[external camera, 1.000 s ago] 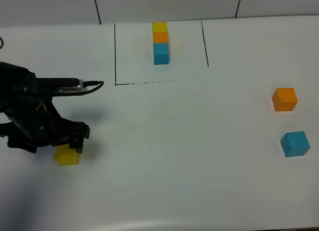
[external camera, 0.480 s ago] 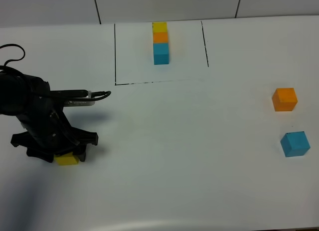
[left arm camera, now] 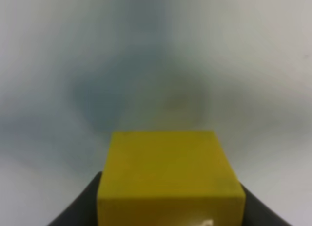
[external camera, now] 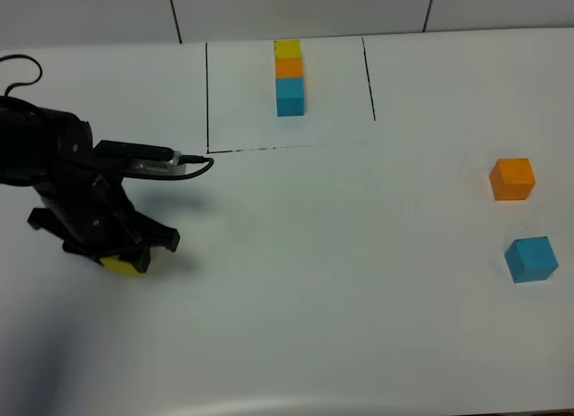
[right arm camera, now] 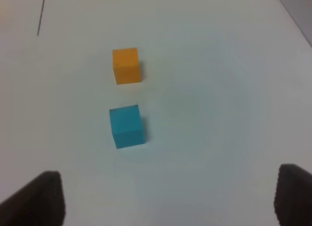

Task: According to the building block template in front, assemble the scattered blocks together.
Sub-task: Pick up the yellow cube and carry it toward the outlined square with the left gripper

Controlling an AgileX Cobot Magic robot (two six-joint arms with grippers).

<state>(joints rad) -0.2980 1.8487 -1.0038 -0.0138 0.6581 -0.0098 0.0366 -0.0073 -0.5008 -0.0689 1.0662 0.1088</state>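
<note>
The template (external camera: 289,77) is a yellow-orange-blue line of cubes inside a black drawn outline at the back of the table. My left gripper (external camera: 119,252) is shut on the yellow cube (external camera: 125,264) at the left; in the left wrist view the cube (left arm camera: 168,182) sits between the dark fingers (left arm camera: 80,209), above a blurred table. The orange cube (external camera: 512,178) and the sky blue cube (external camera: 530,259) lie apart at the right. They also show in the right wrist view, orange (right arm camera: 126,65) and blue (right arm camera: 126,126), ahead of my open, empty right gripper (right arm camera: 170,199).
The white table (external camera: 341,255) runs between the left arm and the two cubes at the right. The black outline (external camera: 207,98) has its front line near the left arm's cable (external camera: 193,160). The table's front edge is near the bottom of the exterior view.
My left gripper came down over the yellow cube and closed on it, and has since shifted slightly right and toward the back with the cube. The orange and blue cubes have not moved.
</note>
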